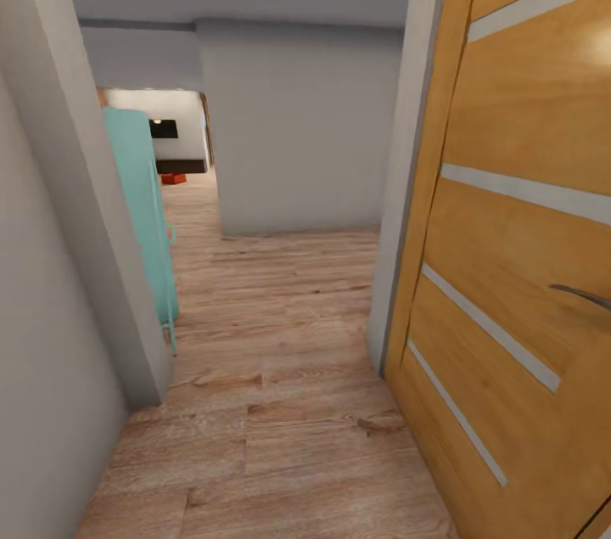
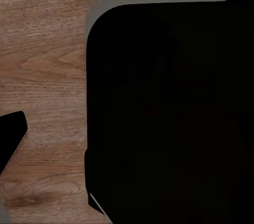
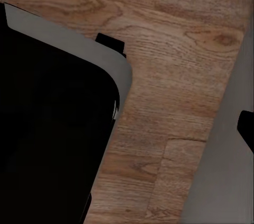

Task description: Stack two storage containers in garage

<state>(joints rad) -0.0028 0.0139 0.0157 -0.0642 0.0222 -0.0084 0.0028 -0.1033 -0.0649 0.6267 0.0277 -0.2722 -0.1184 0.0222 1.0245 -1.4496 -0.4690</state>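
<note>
I am in a hallway with light wood plank flooring. Far down it, through an opening, a small orange-red shape sits on the floor of the living room, in front of a dark low cabinet; it looks like one of the storage containers. The garage is out of view. In the left wrist view a dark fingertip shows at the frame's edge over wood planks. Another dark fingertip sits at the edge of the right wrist view. Nothing is seen held, and the jaws' spacing cannot be judged.
An open wooden door with pale stripes and a handle stands close on the right. A grey wall corner and a turquoise appliance narrow the left side. A grey wall block faces me. My black base shows below.
</note>
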